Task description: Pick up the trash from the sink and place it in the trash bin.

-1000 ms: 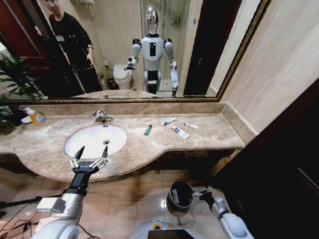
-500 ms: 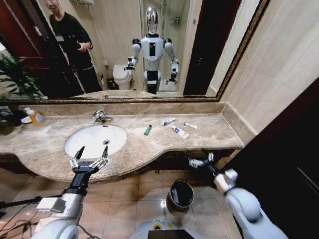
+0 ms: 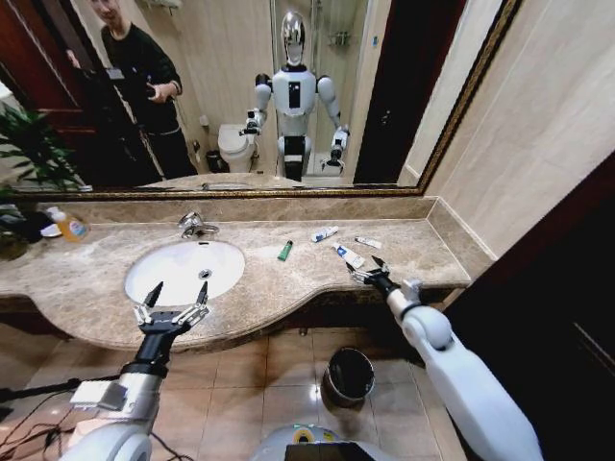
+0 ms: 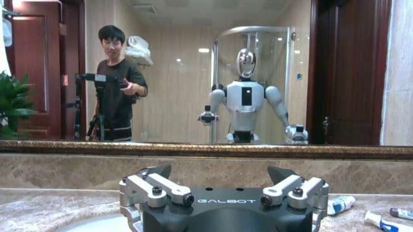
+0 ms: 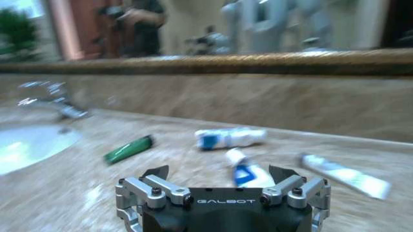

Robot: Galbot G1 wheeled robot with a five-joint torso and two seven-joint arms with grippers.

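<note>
The trash lies on the marble counter to the right of the sink [image 3: 184, 271], not in the basin: a small green tube [image 3: 285, 251], a white tube with blue print [image 3: 324, 233], a second white tube [image 3: 349, 255] and a white strip [image 3: 367, 242]. My right gripper [image 3: 367, 271] hovers open just in front of the second white tube [image 5: 248, 173], with the green tube [image 5: 129, 149] and the strip [image 5: 345, 175] to either side. At the basin's front rim my left gripper [image 3: 173, 300] is held open and empty. The trash bin [image 3: 348, 375] stands on the floor under the counter.
A chrome tap [image 3: 195, 226] sits behind the basin and an orange-liquid soap bottle [image 3: 69, 227] at the far left by a plant. A large mirror runs along the back wall. A dark wall closes off the right side.
My right arm has risen from beside the trash bin on the floor up to the counter, close to the white tubes. The left arm has not moved.
</note>
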